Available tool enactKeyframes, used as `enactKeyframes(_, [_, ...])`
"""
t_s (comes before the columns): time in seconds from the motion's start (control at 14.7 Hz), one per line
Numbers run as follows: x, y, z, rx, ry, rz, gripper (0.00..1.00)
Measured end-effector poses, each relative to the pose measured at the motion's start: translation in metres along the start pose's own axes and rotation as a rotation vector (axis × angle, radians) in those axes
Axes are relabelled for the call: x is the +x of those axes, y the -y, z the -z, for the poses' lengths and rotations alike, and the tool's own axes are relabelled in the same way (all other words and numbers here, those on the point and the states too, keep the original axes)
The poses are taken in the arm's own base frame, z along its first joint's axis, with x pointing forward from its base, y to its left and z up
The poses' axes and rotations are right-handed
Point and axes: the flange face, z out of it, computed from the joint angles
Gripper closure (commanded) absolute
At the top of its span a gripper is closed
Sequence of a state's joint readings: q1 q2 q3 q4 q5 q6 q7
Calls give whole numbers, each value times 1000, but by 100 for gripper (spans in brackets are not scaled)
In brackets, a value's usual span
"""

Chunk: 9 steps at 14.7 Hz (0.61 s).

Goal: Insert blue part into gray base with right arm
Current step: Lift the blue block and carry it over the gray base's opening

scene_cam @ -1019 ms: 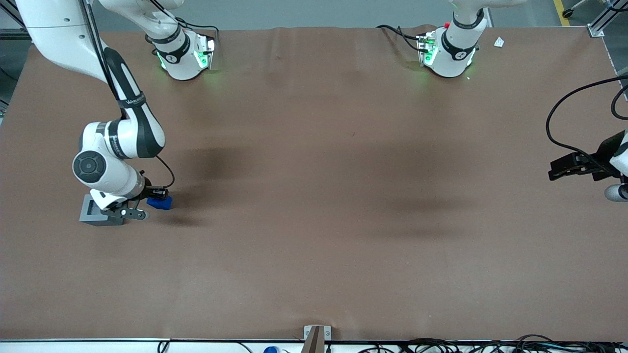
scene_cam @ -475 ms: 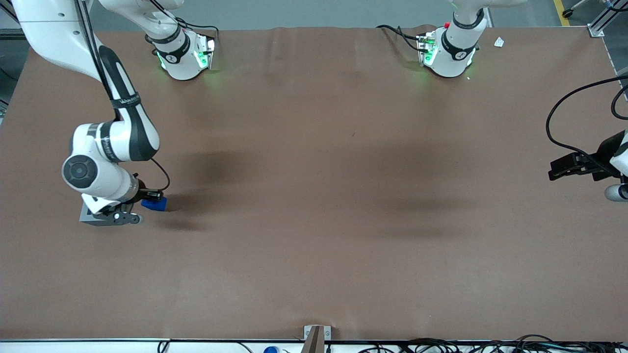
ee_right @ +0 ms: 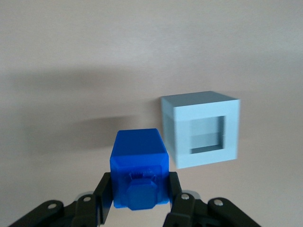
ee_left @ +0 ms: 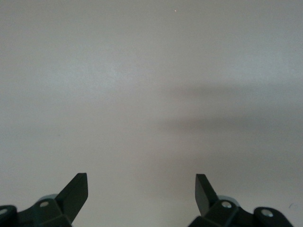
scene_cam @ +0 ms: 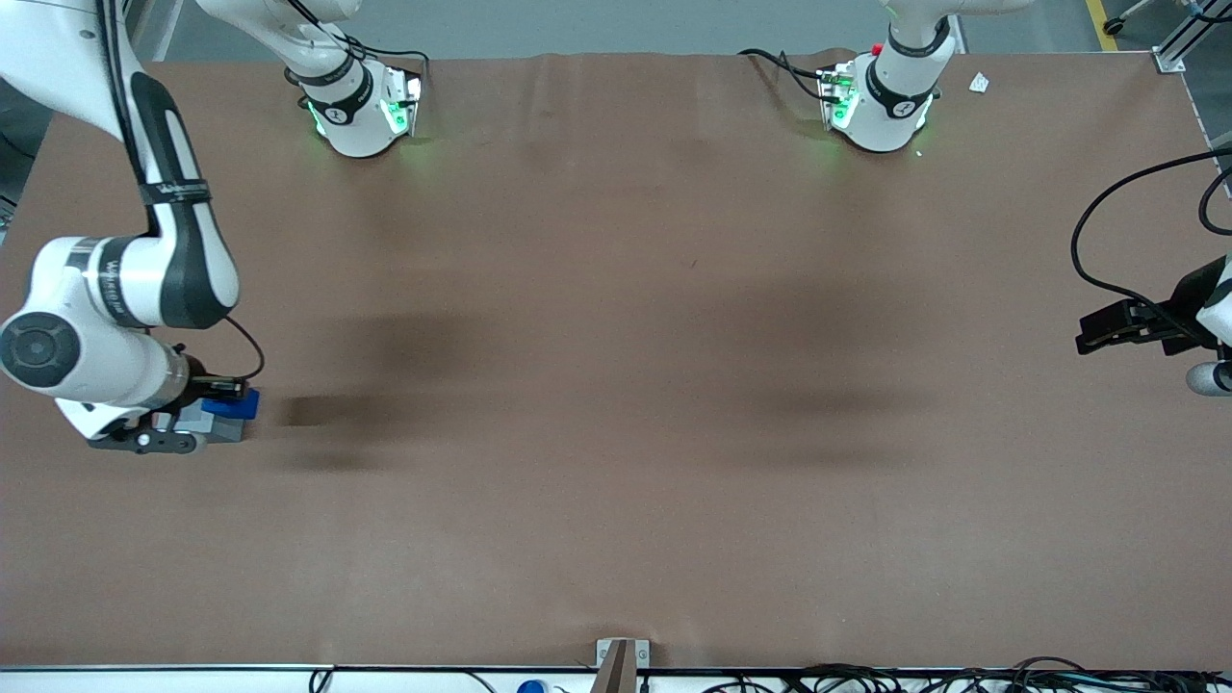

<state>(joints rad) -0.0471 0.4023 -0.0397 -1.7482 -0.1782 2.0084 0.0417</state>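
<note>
Two fingers (ee_right: 105, 191) of the claw (ee_right: 140, 195) on the right arm (scene_cam: 115, 289) pinch the blue part (ee_right: 139, 168) from either side, its little knob facing the wrist camera. In the wrist view the gray base (ee_right: 201, 128) sits on the brown worktop (scene_cam: 616, 385), apart from the blue part, its square recess showing. In the front view the claw (scene_cam: 207, 404) hangs at the working arm's end of the worktop, with the blue part (scene_cam: 231, 403) above the gray base (scene_cam: 217, 426).
</note>
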Motion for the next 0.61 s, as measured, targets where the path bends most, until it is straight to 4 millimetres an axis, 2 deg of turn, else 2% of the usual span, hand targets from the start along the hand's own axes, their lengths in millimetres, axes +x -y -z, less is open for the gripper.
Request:
enactKeyframes(0.34, [0, -58, 3, 8, -14, 68, 100])
enactKeyframes(0.61, [-2, -91, 4, 11, -22, 78, 100])
